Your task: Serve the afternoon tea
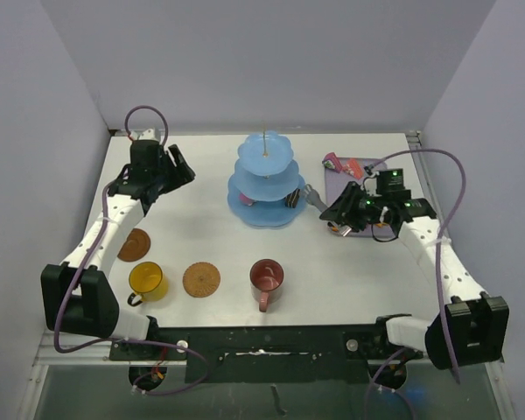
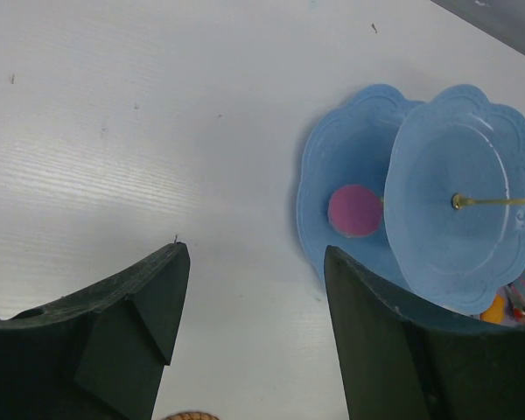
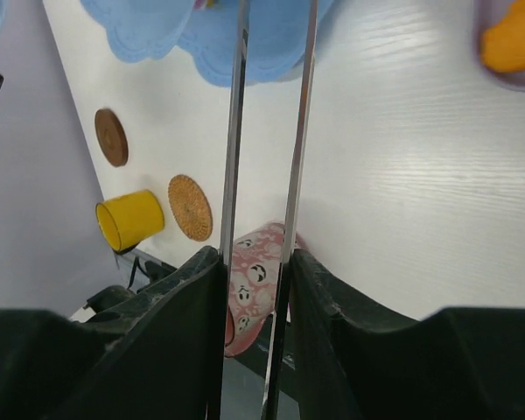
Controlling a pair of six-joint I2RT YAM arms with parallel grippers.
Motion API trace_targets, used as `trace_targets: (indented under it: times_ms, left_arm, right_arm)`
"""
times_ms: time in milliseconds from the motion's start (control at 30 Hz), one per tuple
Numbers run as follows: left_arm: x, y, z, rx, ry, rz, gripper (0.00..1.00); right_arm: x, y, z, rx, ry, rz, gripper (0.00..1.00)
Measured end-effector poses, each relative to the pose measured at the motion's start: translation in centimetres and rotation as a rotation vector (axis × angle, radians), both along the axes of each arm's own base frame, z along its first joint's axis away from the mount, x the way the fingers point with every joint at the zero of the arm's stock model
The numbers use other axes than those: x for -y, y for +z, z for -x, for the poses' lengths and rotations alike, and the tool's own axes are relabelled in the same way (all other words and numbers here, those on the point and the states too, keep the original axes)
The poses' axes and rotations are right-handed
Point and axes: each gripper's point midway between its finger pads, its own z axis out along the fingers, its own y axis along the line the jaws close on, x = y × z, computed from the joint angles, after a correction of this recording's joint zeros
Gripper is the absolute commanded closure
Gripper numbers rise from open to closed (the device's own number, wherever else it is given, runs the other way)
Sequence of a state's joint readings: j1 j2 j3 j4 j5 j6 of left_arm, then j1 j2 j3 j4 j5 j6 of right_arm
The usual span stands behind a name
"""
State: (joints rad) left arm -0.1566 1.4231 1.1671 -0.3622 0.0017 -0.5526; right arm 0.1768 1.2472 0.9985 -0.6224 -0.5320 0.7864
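The light-blue three-tier stand [image 1: 264,184] stands at the table's middle back, with a pink cake [image 1: 245,200] and a dark pastry [image 1: 291,199] on its bottom tier. My left gripper [image 1: 180,168] is open and empty, left of the stand. In the left wrist view the stand [image 2: 455,149] and the pink cake [image 2: 354,210] lie beyond my open left gripper [image 2: 254,254]. My right gripper [image 1: 337,213] is part open, holding thin metal tongs [image 1: 312,193], whose tips are near the stand's right side. In the right wrist view the tongs [image 3: 235,131] run from my right gripper [image 3: 254,262] toward the stand [image 3: 236,39], blades apart.
The yellow mug [image 1: 146,280], the dark-red mug [image 1: 267,277] and two brown coasters [image 1: 134,245] [image 1: 201,280] sit along the near side. The lilac tray [image 1: 348,185] at back right holds pastries [image 1: 332,161]; an orange one [image 3: 512,39] shows in the right wrist view.
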Motion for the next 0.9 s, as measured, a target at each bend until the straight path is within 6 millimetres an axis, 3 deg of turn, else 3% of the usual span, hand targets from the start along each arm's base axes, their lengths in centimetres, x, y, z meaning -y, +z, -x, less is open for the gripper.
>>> trace_targets:
  times_ms: [167, 367, 567, 733, 900]
  left_arm:
    - [-0.4, 0.0, -0.1, 0.001, 0.009, 0.001, 0.38]
    - [-0.3, 0.0, -0.1, 0.0, 0.007, 0.002, 0.38]
    - [-0.3, 0.0, -0.1, 0.0, 0.006, 0.003, 0.38]
    - [-0.3, 0.0, -0.1, 0.001, 0.006, 0.003, 0.38]
    - [-0.4, 0.1, -0.1, 0.002, 0.009, 0.003, 0.38]
  right_arm:
    - [5.7, 1.2, 0.4, -0.003, -0.121, 0.056, 0.66]
    - [10.0, 2.5, 0.3, -0.003, -0.199, 0.11, 0.67]
    - [15.0, 4.0, -1.7, 0.023, -0.302, 0.153, 0.67]
    - [17.3, 3.5, -2.8, 0.008, -0.335, 0.159, 0.67]
    - [17.3, 2.4, -3.8, -0.029, -0.316, 0.123, 0.66]
